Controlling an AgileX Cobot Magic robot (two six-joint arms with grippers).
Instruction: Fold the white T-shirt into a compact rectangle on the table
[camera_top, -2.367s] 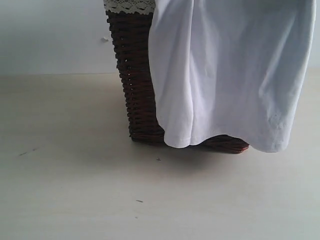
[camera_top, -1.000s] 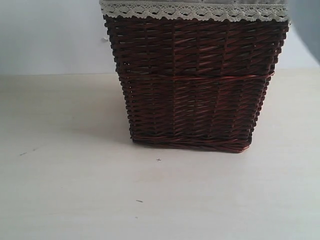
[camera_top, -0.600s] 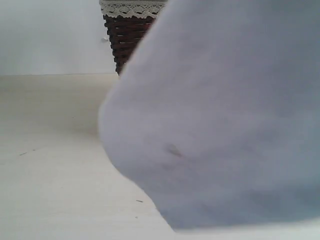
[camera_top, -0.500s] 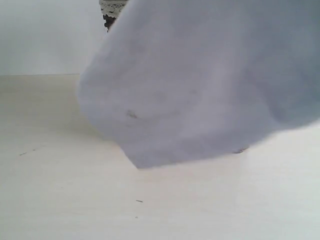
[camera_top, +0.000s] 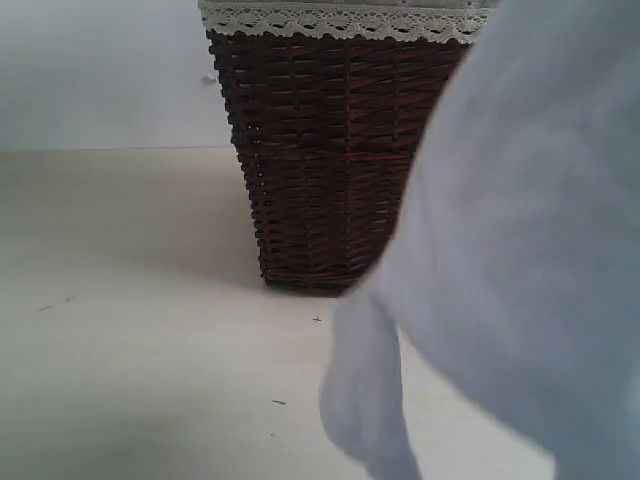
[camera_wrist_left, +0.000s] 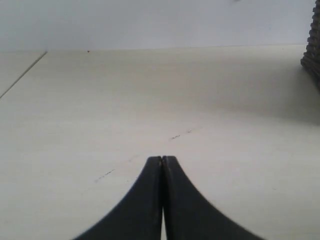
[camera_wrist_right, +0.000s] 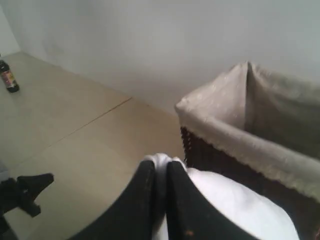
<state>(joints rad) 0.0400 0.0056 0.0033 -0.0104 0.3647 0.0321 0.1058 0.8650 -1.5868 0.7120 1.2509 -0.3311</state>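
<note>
Pinches a fold of the white T-shirt (camera_wrist_right: 235, 205) between the two dark fingers (camera_wrist_right: 145, 192) of the right gripper (camera_wrist_right: 161, 164), pressed almost together. Shows a small bunch of white cloth poking out at the fingertips and the rest of the garment spreading away behind them, in front of the dark wicker basket (camera_wrist_right: 210, 152) with its pale cloth liner (camera_wrist_right: 270, 110).

In the exterior view, finds the white T-shirt (camera_top: 520, 260) as a blurred pale mass close to the lens, filling the right side of the frame from top edge to bottom edge, with a narrower lobe hanging at lower centre. Hides the right part of the basket behind it. Cannot tell there whether the cloth touches the table (camera_top: 130, 350). Shows the basket's left part and lace trim (camera_top: 330, 20) at upper centre.

Holds the left gripper (camera_wrist_left: 162, 159) low over bare table, its fingers (camera_wrist_left: 145, 200) pressed together tip to tip with nothing between them, well apart from the shirt.
</note>
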